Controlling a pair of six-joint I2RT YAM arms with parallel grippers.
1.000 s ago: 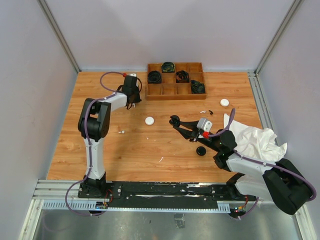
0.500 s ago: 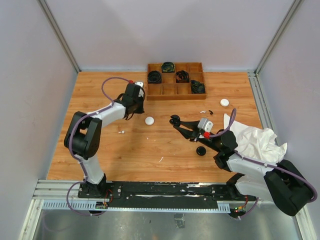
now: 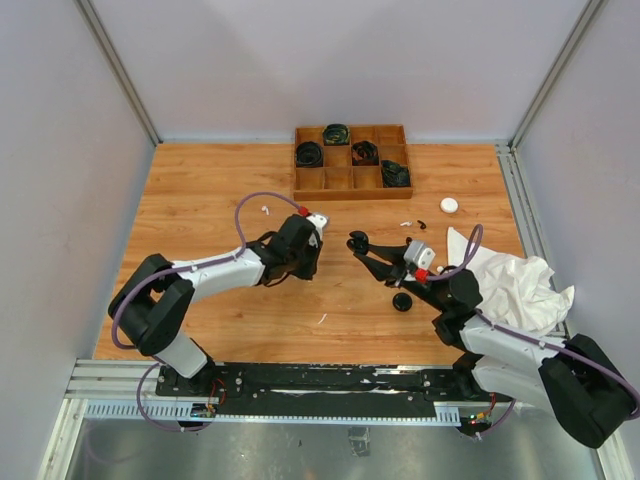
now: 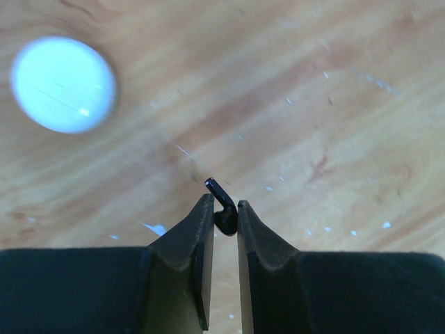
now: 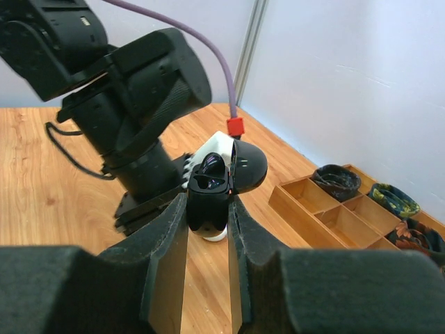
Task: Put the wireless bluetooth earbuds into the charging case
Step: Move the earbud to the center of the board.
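Desk: What sat nearest the arms' bases?

Photographer: A black round puck (image 3: 402,301) lay on the wooden table (image 3: 200,200), just beside the right arm. Beyond it the right fingers (image 5: 167,236) pinched the black charging case (image 5: 207,198) clear of the table. Its lid (image 5: 249,167) stood open to the right in the wrist view.

Desk: And the earbud?

Photographer: The left fingers (image 4: 191,236) were pressed on a black earbud (image 4: 224,214), with the bulb between the pads. The stem pointed out past the tips and leaned left, its long axis roughly in line with the fingers. Whether it touched the table could not be told. A white round case (image 4: 62,85) lay on the table ahead and to the left. Farther back were another white case (image 3: 449,205), crumpled white paper (image 3: 515,285) and the wooden tray (image 3: 345,194) of bundled cloths (image 3: 310,153).
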